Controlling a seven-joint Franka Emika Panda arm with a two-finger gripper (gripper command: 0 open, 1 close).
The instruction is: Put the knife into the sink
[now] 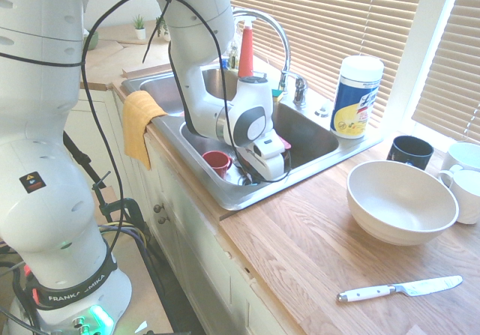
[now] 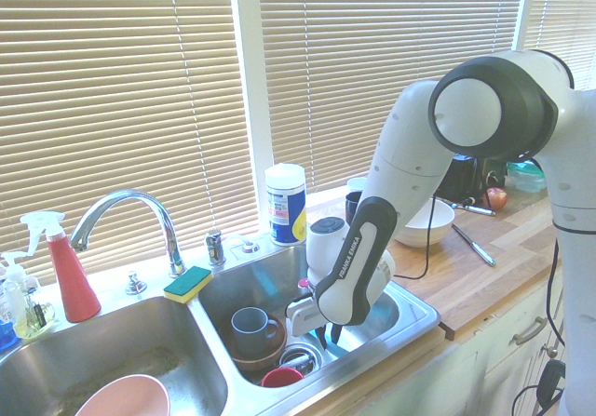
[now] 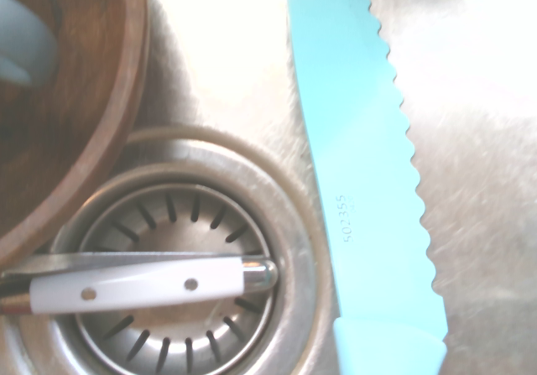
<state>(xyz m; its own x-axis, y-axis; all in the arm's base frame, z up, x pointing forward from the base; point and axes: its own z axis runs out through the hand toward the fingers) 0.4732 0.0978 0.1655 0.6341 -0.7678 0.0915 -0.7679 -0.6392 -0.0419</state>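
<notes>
The light-teal knife (image 3: 361,182) shows in the wrist view. Its wavy-edged blade lies close over the steel floor of the sink (image 2: 410,309), beside the drain strainer (image 3: 193,224). Neither exterior view shows the knife, so I cannot tell whether it is held. My gripper (image 2: 323,334) is nearly shut and reaches down into the right basin of the sink (image 1: 315,136), beside a brown bowl holding a grey mug (image 2: 251,328).
A white-handled utensil (image 3: 143,284) lies across the drain. A red cup (image 1: 217,161) sits at the basin's front. On the counter are a white bowl (image 1: 400,200), a white-handled knife (image 1: 397,288) and a wipes canister (image 1: 356,95). The faucet (image 2: 130,207) arches behind.
</notes>
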